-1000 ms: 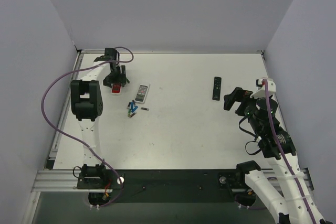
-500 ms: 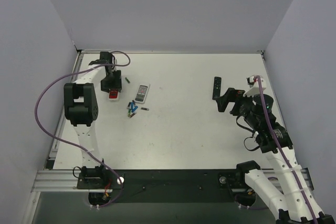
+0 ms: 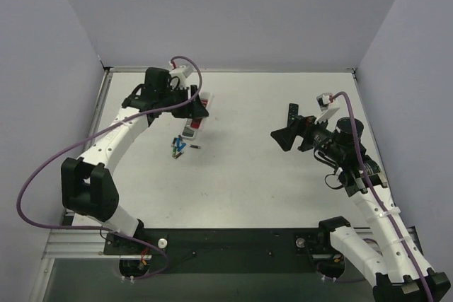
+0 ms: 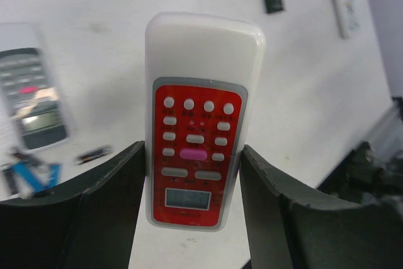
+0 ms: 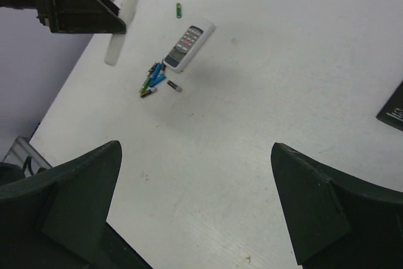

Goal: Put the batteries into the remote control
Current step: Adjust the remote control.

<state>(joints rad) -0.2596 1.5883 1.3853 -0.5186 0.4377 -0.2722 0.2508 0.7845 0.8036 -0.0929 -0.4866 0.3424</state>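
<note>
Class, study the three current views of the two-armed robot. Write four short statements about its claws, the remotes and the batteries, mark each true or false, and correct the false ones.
1. The left claw grips the red-faced remote control. True.
2. The right claw holds a battery. False: it is open and holds nothing.
3. Most batteries lie in a cluster on the table near the grey-faced remote. True.
4. The black remote lies among the batteries. False: it lies well apart from them, on the right arm's side of the table.
</note>
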